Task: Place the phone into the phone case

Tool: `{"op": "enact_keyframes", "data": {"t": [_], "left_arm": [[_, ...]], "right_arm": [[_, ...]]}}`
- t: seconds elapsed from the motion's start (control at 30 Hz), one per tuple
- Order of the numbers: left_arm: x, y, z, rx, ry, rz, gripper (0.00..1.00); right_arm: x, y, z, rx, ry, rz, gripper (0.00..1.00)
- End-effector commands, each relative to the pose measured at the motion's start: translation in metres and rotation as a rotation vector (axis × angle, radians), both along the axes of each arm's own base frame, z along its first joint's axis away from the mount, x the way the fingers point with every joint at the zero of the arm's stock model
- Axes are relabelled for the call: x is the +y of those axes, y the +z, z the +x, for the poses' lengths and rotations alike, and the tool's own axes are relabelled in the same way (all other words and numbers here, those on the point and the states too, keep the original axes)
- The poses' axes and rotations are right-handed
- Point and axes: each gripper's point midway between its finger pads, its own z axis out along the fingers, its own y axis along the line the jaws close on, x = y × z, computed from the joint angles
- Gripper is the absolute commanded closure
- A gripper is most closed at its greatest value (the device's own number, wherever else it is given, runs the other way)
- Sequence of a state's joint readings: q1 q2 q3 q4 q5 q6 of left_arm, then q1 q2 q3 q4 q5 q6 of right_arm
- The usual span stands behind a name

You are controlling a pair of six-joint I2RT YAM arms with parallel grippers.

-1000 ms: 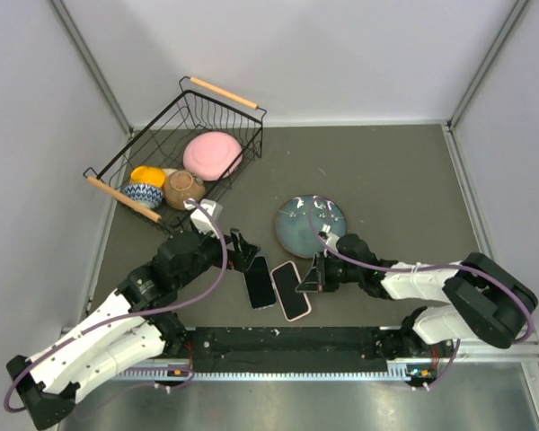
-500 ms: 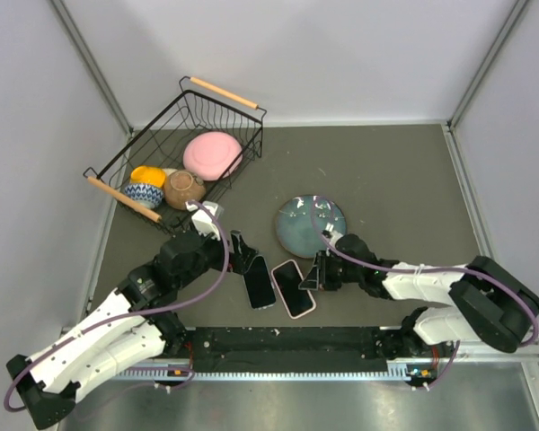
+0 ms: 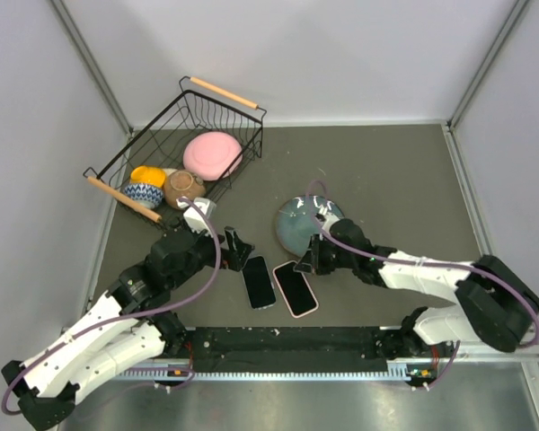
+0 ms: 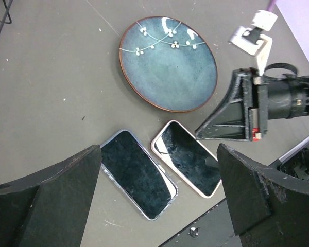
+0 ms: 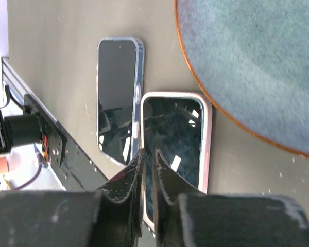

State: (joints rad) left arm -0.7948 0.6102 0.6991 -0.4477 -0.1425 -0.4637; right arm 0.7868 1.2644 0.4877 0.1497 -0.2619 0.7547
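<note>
Two arms reach over a dark grey table. A wire basket of bowls stands well beyond and to the left of the blue-glazed plate.

The left gripper hangs on the near-left side of the plate, its fingers spread as wide as they go and holding nothing. The right gripper hovers at the plate's near rim. Its fingers are drawn almost together with only a sliver between them, and nothing can be seen in that gap. Its tips point at the far end of the pink case.

That case lies flat just on the near side of the plate, close to the rim but apart from it. The phone fills the case, dark glass upward. It looks seated, though I cannot tell whether every corner has snapped under the lip. A blue-rimmed handset lies alongside, on the side away from the plate, and I cannot tell whether the two touch.

Handling, as I judge it:
- **Phone:** it is a stiff, flat slab of moderate weight, and its glass face is slick and easily scratched.
- **Case:** it is thin and yields at the rim.
- **Pressing home:** closed fingertips on the glass near a corner should serve.
- **Lifting:** pinch across the narrow width at the long edges, because it lies too low for a grip from beneath.
</note>
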Motion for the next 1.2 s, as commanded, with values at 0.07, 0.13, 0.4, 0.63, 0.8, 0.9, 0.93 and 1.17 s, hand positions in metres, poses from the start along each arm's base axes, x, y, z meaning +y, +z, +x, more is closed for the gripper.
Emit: {"op": "enact_keyframes", "data": {"t": [0.07, 0.13, 0.4, 0.63, 0.8, 0.9, 0.93, 1.17], "left_arm": [[0.007, 0.025, 0.0, -0.05, 0.021, -0.028, 0.01], [0.009, 0.026, 0.0, -0.052, 0.03, -0.026, 0.01], [0.019, 0.029, 0.0, -0.07, 0.064, -0.018, 0.01], [0.018, 0.038, 0.004, -0.087, 0.066, -0.001, 0.01], [0.018, 0.041, 0.006, -0.092, 0.07, 0.005, 0.01], [0.018, 0.039, 0.006, -0.087, 0.067, 0.006, 0.01], [0.018, 0.04, 0.005, -0.088, 0.068, 0.003, 0.01], [0.016, 0.041, 0.006, -0.087, 0.063, -0.003, 0.01]], "right_arm": [[0.038, 0.009, 0.029, -0.058, 0.045, 0.065, 1.0], [0.042, 0.004, 0.036, -0.061, 0.034, 0.057, 1.0], [0.011, -0.057, 0.044, -0.024, -0.041, -0.188, 1.0], [-0.012, -0.088, 0.023, -0.018, -0.052, -0.386, 1.0], [-0.028, -0.101, 0.012, 0.005, -0.062, -0.439, 1.0], [-0.036, -0.098, 0.011, -0.011, -0.078, -0.444, 1.0], [-0.038, -0.096, 0.01, -0.014, -0.08, -0.446, 1.0], [-0.046, -0.097, 0.007, -0.018, -0.09, -0.461, 1.0]]}}
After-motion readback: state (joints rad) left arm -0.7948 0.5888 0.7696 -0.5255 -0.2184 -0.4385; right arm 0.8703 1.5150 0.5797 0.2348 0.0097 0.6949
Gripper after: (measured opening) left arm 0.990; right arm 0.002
